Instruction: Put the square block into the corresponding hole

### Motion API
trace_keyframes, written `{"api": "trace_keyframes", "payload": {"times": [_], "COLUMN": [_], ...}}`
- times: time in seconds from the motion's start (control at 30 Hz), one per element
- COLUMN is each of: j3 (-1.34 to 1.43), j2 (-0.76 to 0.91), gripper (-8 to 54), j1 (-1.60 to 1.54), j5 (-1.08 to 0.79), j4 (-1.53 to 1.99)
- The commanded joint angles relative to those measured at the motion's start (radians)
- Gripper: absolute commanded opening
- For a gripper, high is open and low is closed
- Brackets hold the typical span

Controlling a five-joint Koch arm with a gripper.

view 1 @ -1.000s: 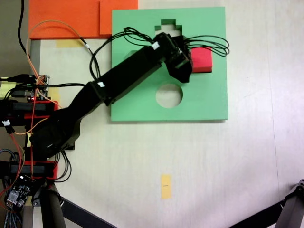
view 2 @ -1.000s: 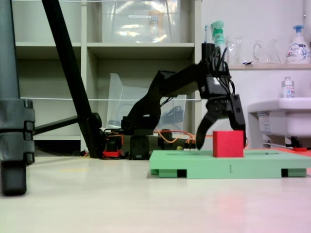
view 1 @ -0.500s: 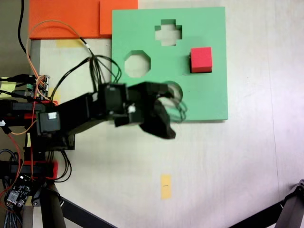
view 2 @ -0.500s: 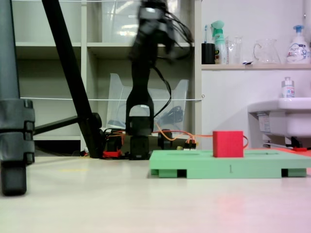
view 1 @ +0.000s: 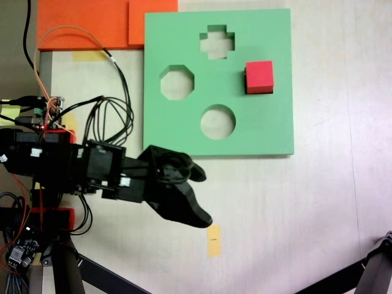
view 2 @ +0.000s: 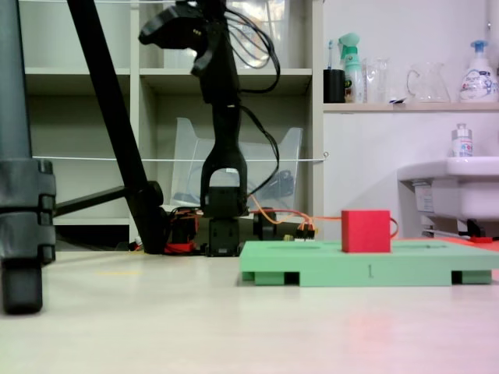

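Observation:
The square block is a red cube on the right part of the green foam board. From the side, the block stands up from the board's top. The block covers the square hole. My gripper hovers off the board's near edge, left of the block and well away from it. In a fixed view the gripper is raised high above the arm's base. Its jaws stand apart with nothing between them.
The board has a cross cut-out, an octagonal cut-out and a round cut-out. Orange foam sheets lie at the upper left. A yellow tape mark is on the table. Cables and electronics crowd the left; a tripod leg stands nearby.
The gripper left the red block, swung away from the board toward the arm's base and rose high. The block stayed in place on the board.

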Motion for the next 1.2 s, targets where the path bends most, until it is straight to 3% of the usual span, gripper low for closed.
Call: {"api": "trace_keyframes", "payload": {"times": [0.0, 0.13, 0.23, 0.3, 0.67, 0.83, 1.17], "j3": [0.264, 0.689, 1.302, 1.574, 2.091, 2.100, 2.100], "j2": [0.215, 0.400, 0.561, 0.574, 0.588, 0.588, 0.580], "gripper": [41.6, 41.3, 32.3, 32.1, 33.7, 34.3, 34.3], "j1": [0.009, 0.043, 0.054, 0.054, 0.028, 0.011, 0.008], "j5": [-0.106, -0.239, -0.422, -0.551, -0.884, -0.888, -0.884], "j4": [-0.446, -0.726, -1.568, -1.844, -1.753, -1.503, -1.517]}}
